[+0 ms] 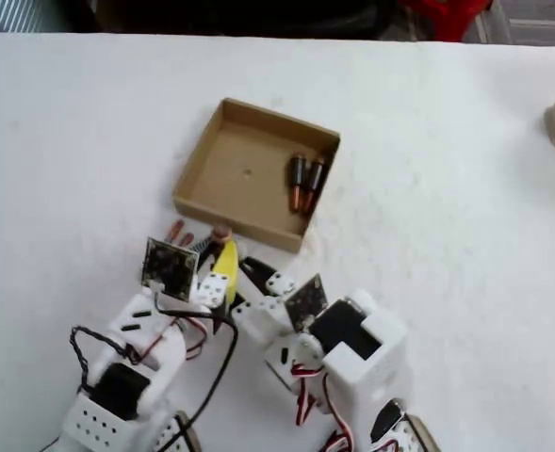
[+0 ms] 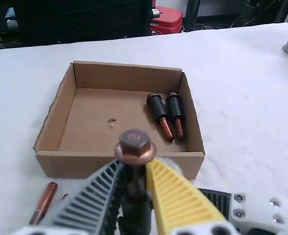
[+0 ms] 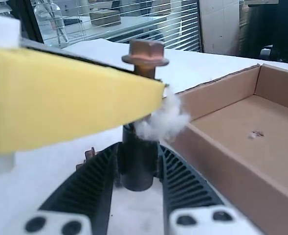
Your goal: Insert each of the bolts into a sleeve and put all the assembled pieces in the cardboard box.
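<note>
Looking down, two assembled pieces (image 1: 305, 182) lay in the cardboard box (image 1: 202, 155), and loose bolts (image 1: 177, 232) lay on the bench (image 1: 447, 141) just outside it. From the left wrist, the left end effector (image 2: 134, 169) was closed on a hex-head bolt (image 2: 135, 143). From the right wrist, the right end effector (image 3: 138, 152) clamped a black sleeve (image 3: 138, 172) with the bolt partly in. I'd judge the job roughly half done.

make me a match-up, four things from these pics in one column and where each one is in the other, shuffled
1 hex-head bolt
2 black sleeve
3 two assembled pieces
4 loose bolt

a inside the cardboard box
b held in the left gripper
c lying on the table, outside the box
d held in the right gripper

Pairs: 1-b, 2-d, 3-a, 4-c
</note>
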`<state>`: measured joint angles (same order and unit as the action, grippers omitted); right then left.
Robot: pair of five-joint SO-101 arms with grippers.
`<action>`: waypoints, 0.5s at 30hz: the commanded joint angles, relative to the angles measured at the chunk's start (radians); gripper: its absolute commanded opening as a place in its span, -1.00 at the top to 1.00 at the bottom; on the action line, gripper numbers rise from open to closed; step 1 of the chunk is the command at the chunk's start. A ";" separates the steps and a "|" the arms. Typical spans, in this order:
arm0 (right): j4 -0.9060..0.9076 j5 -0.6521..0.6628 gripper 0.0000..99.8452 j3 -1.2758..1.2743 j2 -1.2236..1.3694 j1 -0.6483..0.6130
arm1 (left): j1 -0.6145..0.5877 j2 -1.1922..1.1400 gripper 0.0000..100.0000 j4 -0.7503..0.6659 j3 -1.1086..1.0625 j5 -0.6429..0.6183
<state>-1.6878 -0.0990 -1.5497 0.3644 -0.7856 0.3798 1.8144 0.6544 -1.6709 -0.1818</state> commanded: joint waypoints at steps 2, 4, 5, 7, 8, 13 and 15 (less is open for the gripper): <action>0.001 0.006 0.97 -0.002 -0.013 -0.002 | 0.022 0.013 0.95 0.000 0.018 0.020; 0.001 0.006 0.97 -0.002 -0.013 -0.002 | 0.022 0.013 0.95 0.000 0.018 0.020; 0.001 0.006 0.97 -0.002 -0.013 -0.002 | 0.022 0.013 0.95 0.002 0.018 0.020; 0.001 0.006 0.97 -0.002 -0.013 -0.002 | 0.018 0.013 0.95 -0.003 0.018 0.021; 0.001 0.006 0.97 -0.002 -0.013 -0.002 | 0.016 0.013 0.95 -0.003 0.018 0.021; 0.001 0.006 0.97 -0.002 -0.013 -0.002 | 0.016 0.013 0.95 0.005 0.018 0.021; 0.001 0.006 0.97 -0.002 -0.013 -0.002 | 0.016 0.013 0.92 0.020 0.018 0.021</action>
<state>-1.6878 -0.0990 -1.5497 0.3644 -0.7856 0.3798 1.8144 0.6544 -1.6709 -0.1741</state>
